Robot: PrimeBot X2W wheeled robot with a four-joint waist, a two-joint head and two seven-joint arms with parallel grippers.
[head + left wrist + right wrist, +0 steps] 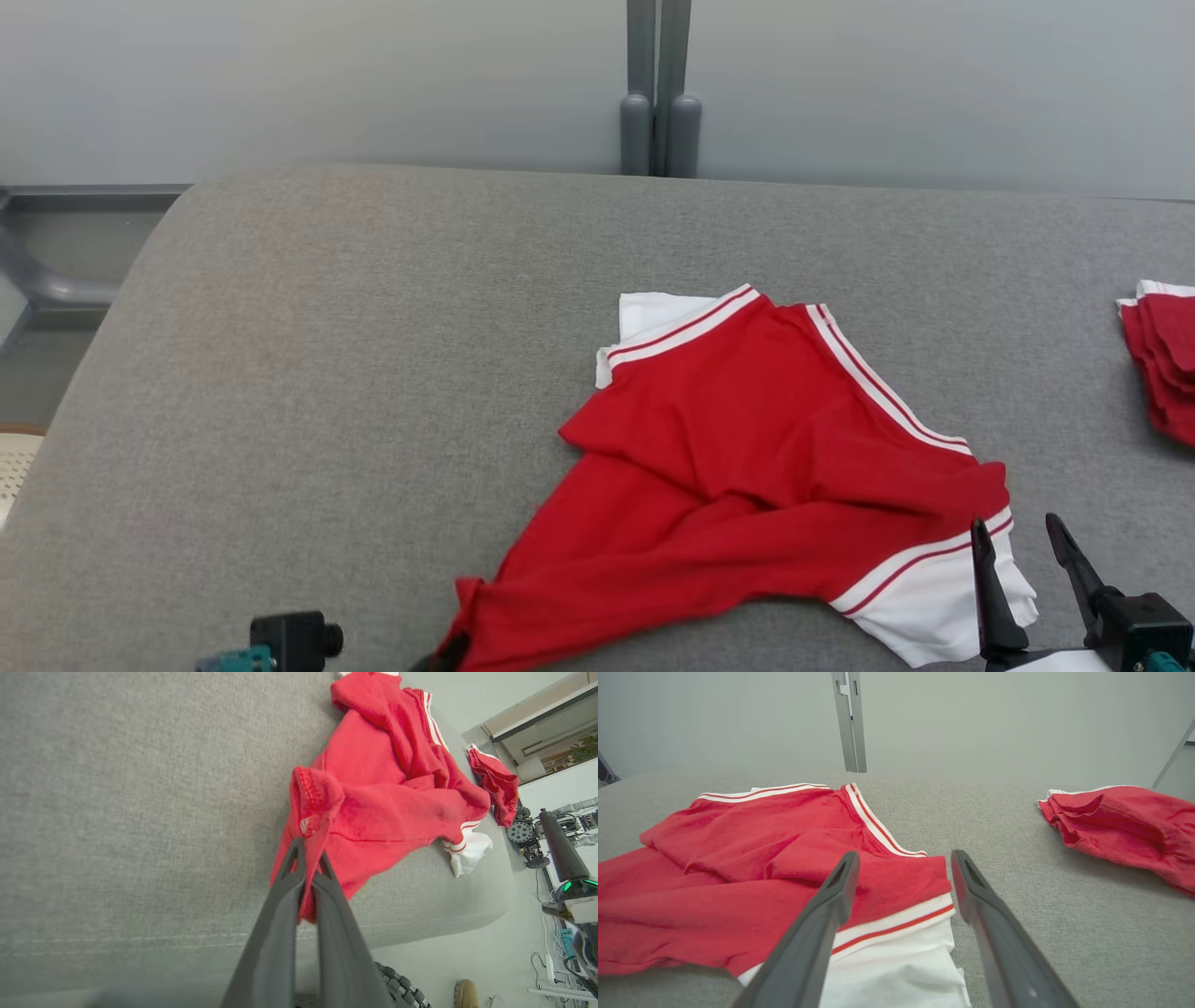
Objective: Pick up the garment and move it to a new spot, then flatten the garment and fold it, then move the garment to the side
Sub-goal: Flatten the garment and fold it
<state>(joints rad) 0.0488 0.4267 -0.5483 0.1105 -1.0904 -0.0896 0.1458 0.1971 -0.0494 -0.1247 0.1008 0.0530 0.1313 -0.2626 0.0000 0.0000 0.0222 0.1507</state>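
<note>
The garment (747, 467) is red with white striped trim, lying crumpled on the grey cushion (327, 373) right of centre. In the left wrist view my left gripper (308, 851) is shut on a bunched red corner of the garment (387, 784), pulled toward the cushion's near edge. In the head view that pinched corner lies at the bottom edge. My right gripper (1018, 537) stands open at the lower right, over the garment's white hem. The right wrist view shows my right gripper (903, 858) with its fingers apart above that white and red striped edge of the garment (752, 858), nothing between them.
A second red and white folded cloth (1162, 359) lies at the cushion's far right edge. A grey post (659, 89) stands behind the cushion against a pale wall. The cushion's left half is bare. In the left wrist view, floor, cables and a shoe (466, 994) lie beyond the cushion's edge.
</note>
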